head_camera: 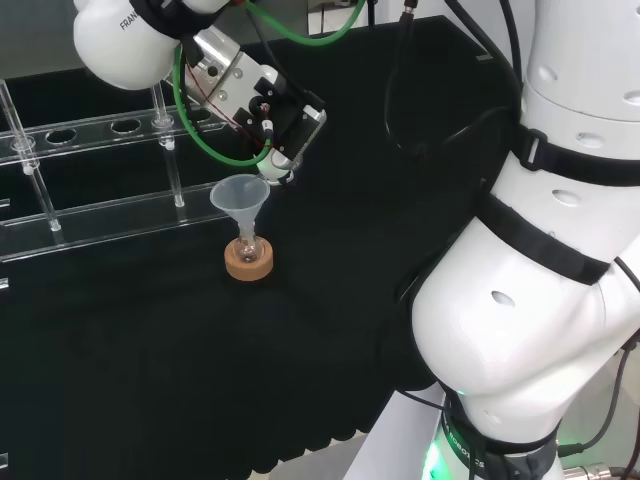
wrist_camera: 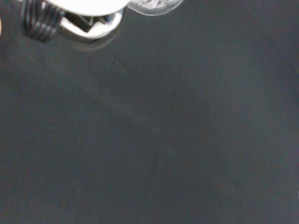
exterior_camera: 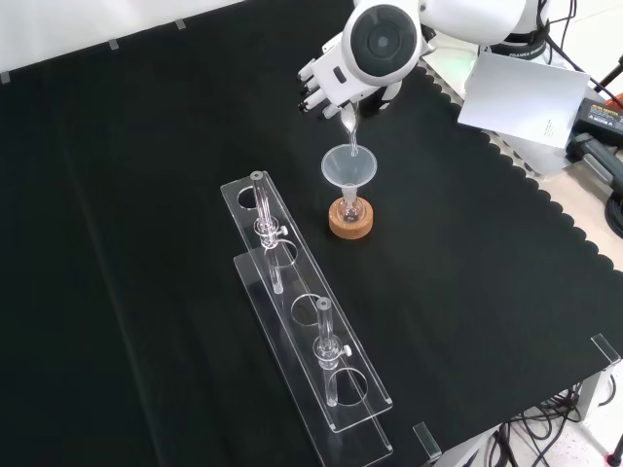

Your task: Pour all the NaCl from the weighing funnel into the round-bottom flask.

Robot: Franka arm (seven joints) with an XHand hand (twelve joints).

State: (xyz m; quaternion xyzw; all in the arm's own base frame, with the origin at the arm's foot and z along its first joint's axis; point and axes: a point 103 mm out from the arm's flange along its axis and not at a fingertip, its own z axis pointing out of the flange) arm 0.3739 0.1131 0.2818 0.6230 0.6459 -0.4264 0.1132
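fingers: hand [exterior_camera: 326, 83] curled round weighing funnel [exterior_camera: 349, 126]
relation: its spout points down, just above funnel [exterior_camera: 348, 165] in round-bottom flask [exterior_camera: 350, 207]

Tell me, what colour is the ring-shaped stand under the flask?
Light brown, like cork. The stand shows best in the front view.

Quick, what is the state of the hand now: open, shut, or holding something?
Hand: shut on the weighing funnel, tipped over the clear funnel on the flask.
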